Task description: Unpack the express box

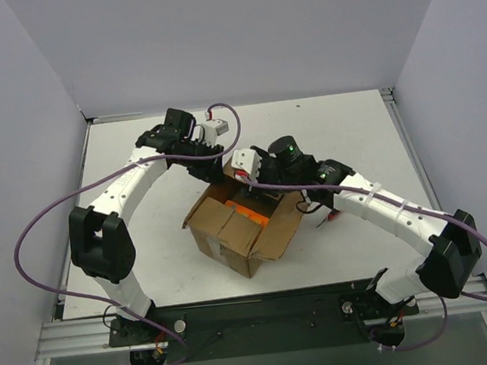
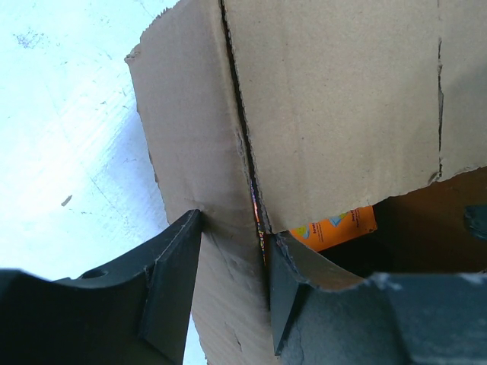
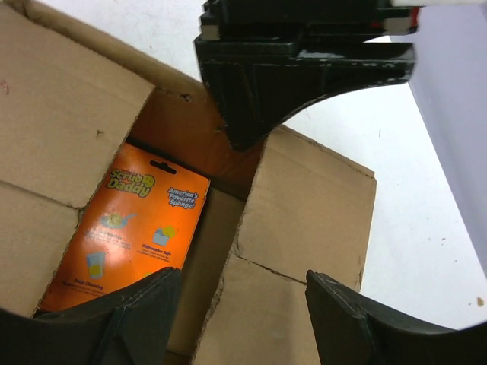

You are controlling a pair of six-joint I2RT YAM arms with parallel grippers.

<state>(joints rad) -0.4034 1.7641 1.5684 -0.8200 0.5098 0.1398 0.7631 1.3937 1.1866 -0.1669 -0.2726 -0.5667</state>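
The express box (image 1: 236, 231) is a brown cardboard box in the middle of the table, one flap folded outward and another lying over part of the opening. An orange packet (image 3: 129, 220) lies inside it and also shows in the left wrist view as the same orange packet (image 2: 335, 228). My left gripper (image 2: 232, 258) straddles the box's far wall (image 2: 205, 152), one finger outside and one inside, not clamped on the cardboard. My right gripper (image 3: 243, 304) hovers open over a folded-out flap (image 3: 304, 205) next to the packet, touching nothing. From above, the left gripper (image 1: 216, 170) and the right gripper (image 1: 266, 193) meet over the box's far side.
The white table (image 1: 342, 124) is bounded by grey walls at the back and on both sides. Purple cables (image 1: 31, 231) loop off each arm. The left arm's black wrist (image 3: 297, 68) hangs close above the box's far edge, near my right gripper.
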